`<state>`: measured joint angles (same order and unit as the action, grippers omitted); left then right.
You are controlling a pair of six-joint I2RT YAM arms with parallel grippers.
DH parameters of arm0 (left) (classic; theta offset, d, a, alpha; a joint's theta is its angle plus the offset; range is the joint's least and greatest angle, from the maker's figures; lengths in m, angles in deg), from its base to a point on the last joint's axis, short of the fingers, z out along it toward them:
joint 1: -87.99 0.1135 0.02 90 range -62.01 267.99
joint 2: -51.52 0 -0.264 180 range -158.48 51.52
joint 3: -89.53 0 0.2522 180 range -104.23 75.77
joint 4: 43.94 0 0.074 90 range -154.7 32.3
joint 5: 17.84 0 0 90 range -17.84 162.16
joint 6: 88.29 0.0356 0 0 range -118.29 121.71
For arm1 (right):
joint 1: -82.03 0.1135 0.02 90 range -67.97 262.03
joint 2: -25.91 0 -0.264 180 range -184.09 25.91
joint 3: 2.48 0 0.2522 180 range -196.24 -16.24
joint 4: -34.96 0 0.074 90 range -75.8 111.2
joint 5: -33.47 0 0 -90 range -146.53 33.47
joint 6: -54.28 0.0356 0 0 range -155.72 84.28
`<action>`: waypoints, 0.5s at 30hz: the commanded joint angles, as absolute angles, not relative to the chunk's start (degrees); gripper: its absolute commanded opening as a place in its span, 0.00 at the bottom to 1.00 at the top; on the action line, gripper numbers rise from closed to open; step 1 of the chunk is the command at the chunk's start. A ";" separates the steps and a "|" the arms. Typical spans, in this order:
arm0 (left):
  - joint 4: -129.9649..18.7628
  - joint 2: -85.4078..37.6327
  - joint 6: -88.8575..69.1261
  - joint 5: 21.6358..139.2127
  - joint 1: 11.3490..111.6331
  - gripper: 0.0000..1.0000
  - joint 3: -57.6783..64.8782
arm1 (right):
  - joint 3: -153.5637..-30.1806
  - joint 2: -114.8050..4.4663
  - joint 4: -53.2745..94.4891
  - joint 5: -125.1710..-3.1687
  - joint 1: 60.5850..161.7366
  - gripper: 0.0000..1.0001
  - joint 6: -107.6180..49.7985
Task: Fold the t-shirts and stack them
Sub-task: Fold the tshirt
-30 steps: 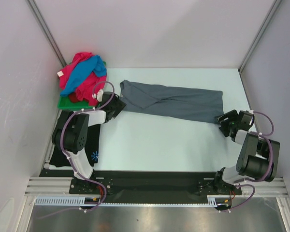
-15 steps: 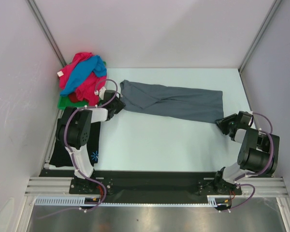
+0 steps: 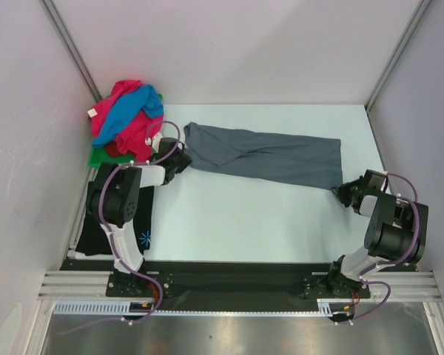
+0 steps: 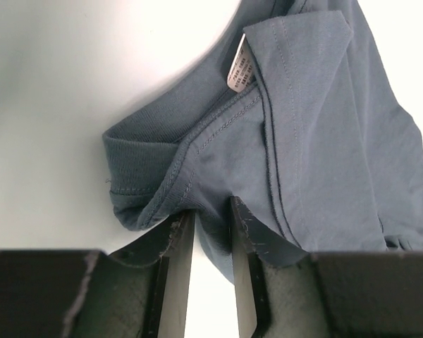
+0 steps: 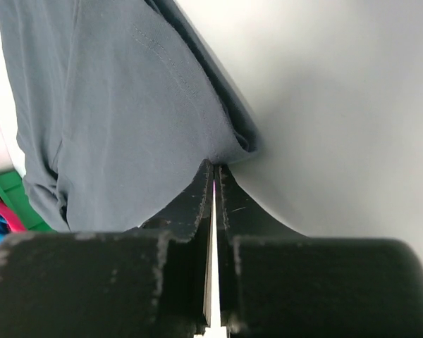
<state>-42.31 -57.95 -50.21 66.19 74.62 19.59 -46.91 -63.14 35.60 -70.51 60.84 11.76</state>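
Slate-grey cotton t-shirt [image 3: 263, 156] lies stretched across the table, right of the green plastic tray [image 3: 101, 156], w/ left gripper [image 4: 210, 229] closing on its collar end & right gripper [image 5: 213, 184] clamped on its hem—fold step underway; next, prob. lift both ends together.

Overhead view; wrist views close on grey shirt [image 3: 270, 157].

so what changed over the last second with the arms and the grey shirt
The left gripper closed in on the grey t-shirt at its collar end and is now closing on it; the right gripper stayed in place and closed on the hem corner. The shirt, the pink and blue pile and the black shirt stayed put.
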 commanded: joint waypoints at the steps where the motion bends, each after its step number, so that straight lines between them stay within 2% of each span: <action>1: -38.38 -58.25 -49.17 65.83 75.42 0.31 18.20 | -47.26 -64.71 28.51 -68.66 60.94 0.00 8.84; 6: -38.19 -62.03 -49.35 67.50 75.77 0.28 13.37 | -45.25 -59.97 24.29 -71.11 61.64 0.00 6.30; 15: -34.77 -72.39 -50.41 68.91 76.56 0.26 1.69 | -40.94 -42.65 12.16 -69.27 77.18 0.00 7.60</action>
